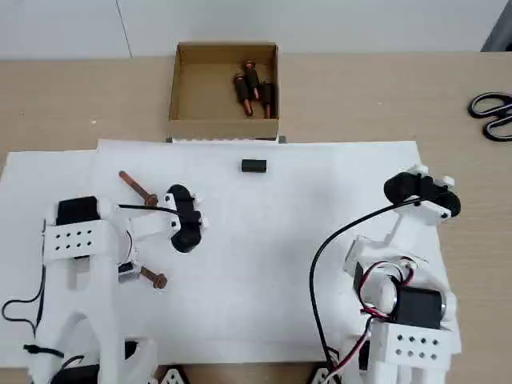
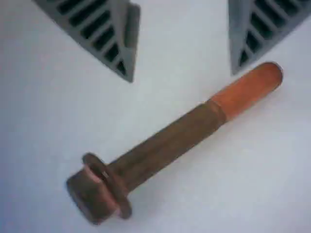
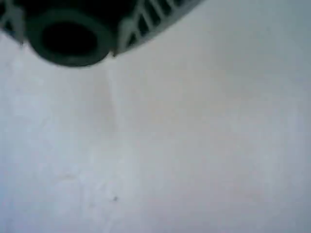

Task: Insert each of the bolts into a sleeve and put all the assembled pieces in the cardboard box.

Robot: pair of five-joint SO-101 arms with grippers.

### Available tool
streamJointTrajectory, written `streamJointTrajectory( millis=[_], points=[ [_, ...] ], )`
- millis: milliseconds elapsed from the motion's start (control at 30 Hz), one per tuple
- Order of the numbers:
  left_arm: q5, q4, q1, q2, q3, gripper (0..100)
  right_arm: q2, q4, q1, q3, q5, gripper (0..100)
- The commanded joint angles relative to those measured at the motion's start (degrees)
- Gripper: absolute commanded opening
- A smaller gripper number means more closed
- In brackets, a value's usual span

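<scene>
A copper-brown bolt [image 2: 170, 145] lies flat on the white sheet, and my left gripper [image 2: 182, 43] hangs open just above its plain end. From above, the left gripper [image 1: 182, 218] sits between two loose bolts, one [image 1: 136, 186] further back and one [image 1: 153, 278] nearer the front. My right gripper [image 3: 73, 19] is shut on a black sleeve [image 3: 70, 39], seen end-on with its bore open. That gripper [image 1: 420, 194] is held over the sheet's right edge. Another black sleeve [image 1: 254, 166] lies near the sheet's back edge. The cardboard box [image 1: 186, 88] holds several assembled pieces [image 1: 252, 88].
The white sheet [image 1: 264, 264] covers most of the wooden table. Black scissors [image 1: 492, 114] lie at the far right. A black cable [image 1: 324, 248] loops up from the right arm's base.
</scene>
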Motion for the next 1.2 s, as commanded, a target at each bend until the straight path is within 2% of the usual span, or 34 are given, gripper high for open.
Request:
streamJointTrajectory(
  millis=[0,233,500,833,1100,1167],
  points=[
    [-35.8,-1.7,0.9,0.1,0.1,13,-0.7,-0.8,0.6,-0.3,0.4,0.2],
    [-35.8,-6.3,2.4,0.1,4.8,14,-0.7,-0.8,0.6,-0.3,0.4,0.2],
    [-35.8,-6.8,3.5,0.2,7.8,14,-0.7,-0.8,0.6,-0.3,0.4,0.2],
    [-35.7,-15.3,5.1,0.2,14.5,14,-0.6,-0.7,0.6,-0.3,0.4,0.2],
    [-35.7,-15.6,5.2,0.2,17.1,14,-0.7,-0.7,0.6,-0.3,0.4,0.2],
    [-35.7,-15.4,5.2,0.1,17.1,11,-0.7,-0.7,0.6,-0.3,0.4,0.2]
  ],
)
